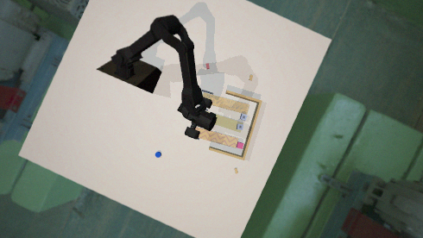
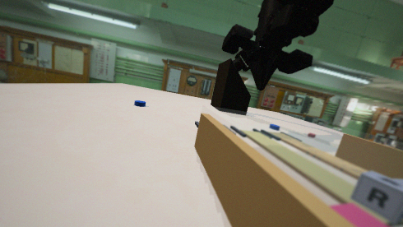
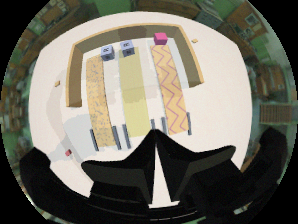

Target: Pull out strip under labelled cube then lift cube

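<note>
The small marks on the two gray-blue cubes (image 1: 242,122) (image 3: 117,50) are too tiny to read from above. The side view cuts off the black robot arm (image 2: 284,29) at the top.

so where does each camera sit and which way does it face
Top: high above the white table, looking down; shows the whole arm from its base, with the gripper by the strips.
Exterior: low at the tray's outer side, looking along its wooden wall toward the arm's base; shows the base and the arm's lower-hanging parts.
Wrist: on the arm just behind the gripper, looking past its fingers into the tray; shows both fingers, tips together.
Top and wrist share all three strips and the pink cube.
</note>
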Available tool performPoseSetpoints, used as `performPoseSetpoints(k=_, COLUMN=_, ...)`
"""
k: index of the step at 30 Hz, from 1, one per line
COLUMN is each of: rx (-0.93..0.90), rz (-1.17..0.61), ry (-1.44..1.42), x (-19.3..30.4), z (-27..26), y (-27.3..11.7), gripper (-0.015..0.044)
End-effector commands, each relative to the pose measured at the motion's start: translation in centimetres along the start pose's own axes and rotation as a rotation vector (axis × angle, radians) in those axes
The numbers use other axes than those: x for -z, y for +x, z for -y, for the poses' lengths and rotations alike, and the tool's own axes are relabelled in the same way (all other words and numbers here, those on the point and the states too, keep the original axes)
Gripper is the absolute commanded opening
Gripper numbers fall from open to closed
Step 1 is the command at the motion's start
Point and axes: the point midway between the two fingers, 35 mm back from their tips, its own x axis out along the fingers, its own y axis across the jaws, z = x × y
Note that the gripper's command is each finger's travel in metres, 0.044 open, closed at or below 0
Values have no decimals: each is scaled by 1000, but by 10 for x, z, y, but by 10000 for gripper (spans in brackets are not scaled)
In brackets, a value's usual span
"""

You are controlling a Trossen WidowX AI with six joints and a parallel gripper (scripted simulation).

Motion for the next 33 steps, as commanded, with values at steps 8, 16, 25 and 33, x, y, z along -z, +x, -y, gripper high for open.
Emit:
performPoseSetpoints(k=8, rx=-91, rz=-284, ry=-62, x=4, z=-22, y=27, gripper=0)
performPoseSetpoints(k=16, rx=-91, rz=-284, ry=-62, x=5, z=-23, y=34, gripper=0)
performPoseSetpoints(k=25, rx=-90, rz=-284, ry=-62, x=8, z=-24, y=48, gripper=0)
performPoseSetpoints(k=33, rx=-91, rz=-284, ry=-62, x=12, z=-26, y=61, gripper=0)
